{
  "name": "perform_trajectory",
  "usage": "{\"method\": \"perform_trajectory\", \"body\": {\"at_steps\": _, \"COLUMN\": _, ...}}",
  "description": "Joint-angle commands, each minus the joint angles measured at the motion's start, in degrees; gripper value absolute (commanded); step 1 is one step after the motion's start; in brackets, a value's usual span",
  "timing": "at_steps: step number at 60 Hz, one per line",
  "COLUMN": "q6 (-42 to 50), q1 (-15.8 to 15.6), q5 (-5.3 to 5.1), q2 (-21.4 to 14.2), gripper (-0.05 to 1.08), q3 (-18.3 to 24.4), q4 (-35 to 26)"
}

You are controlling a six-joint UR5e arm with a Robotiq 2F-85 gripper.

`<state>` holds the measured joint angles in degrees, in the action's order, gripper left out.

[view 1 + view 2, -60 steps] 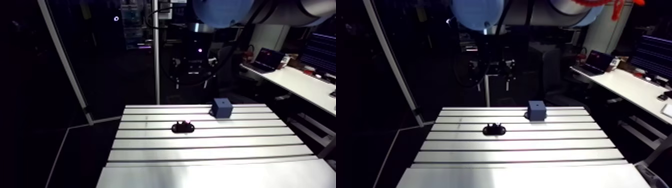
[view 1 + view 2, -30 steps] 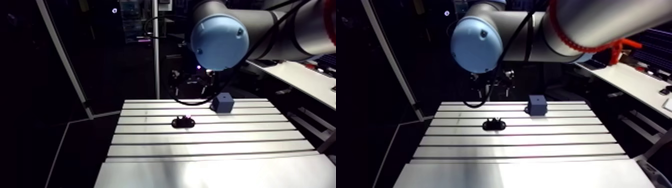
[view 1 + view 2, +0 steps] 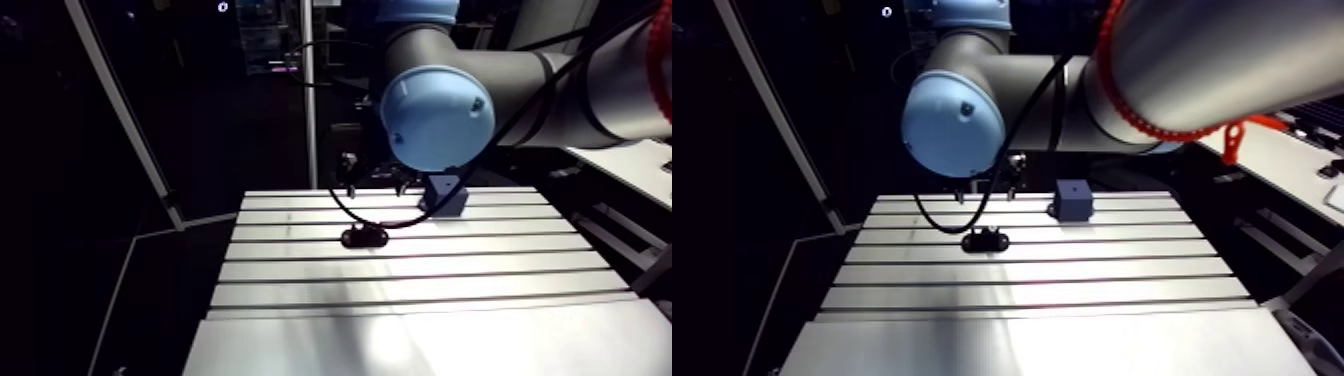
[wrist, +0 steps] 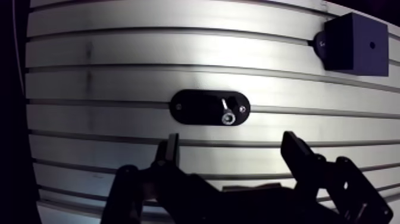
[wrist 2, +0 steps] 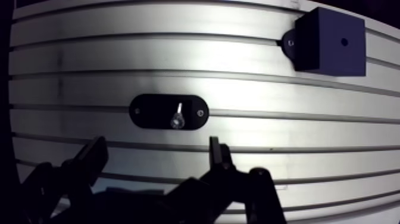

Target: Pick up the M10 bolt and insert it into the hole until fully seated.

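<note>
1. The slotted aluminium table [image 4: 119, 77] is bright under the wrist, and the room beyond it is dark. On the table lie a black oval holder [image 4: 196, 107] and, well apart from it, a dark blue block [image 4: 352, 43].
2. The M10 bolt [image 4: 226, 112] sits in the holder, off-centre toward the end nearer the block, with its socket head showing. I cannot tell whether it stands straight or leans.
3. The gripper [image 4: 232, 146] hangs above the table, spread wide and holding nothing, with the holder just ahead of its fingers [image 4: 171, 152].
4. The step in hand appears to be the approach for the pick. Centre on the bolt rather than on the holder, so that both pads meet it together.
5. Come down plumb, close on the head or the upper shank, and keep the tips off the holder's surface.
6. Lift straight out along the bolt's axis. A skewed grip would probably spoil alignment with the hole [image 4: 372, 44] in the block's top face.
</note>
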<state>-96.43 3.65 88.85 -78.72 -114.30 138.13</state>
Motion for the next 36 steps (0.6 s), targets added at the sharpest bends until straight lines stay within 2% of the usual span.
{"method": "perform_trajectory", "body": {"at_steps": 1, "q6": -0.4, "q1": 0.7, "q5": -0.11, "q2": 0.7, "gripper": 0.25, "q3": -1.1, "q4": 1.6}}
{"method": "perform_trajectory", "body": {"at_steps": 10, "q6": -0.3, "q1": 0.9, "q5": -0.30, "q2": 1.3, "gripper": 0.39, "q3": -1.6, "q4": 2.3}}
{"method": "perform_trajectory", "body": {"at_steps": 36, "q6": -0.4, "q1": 1.1, "q5": -0.22, "q2": 3.0, "gripper": 0.44, "q3": -1.4, "q4": 2.9}}
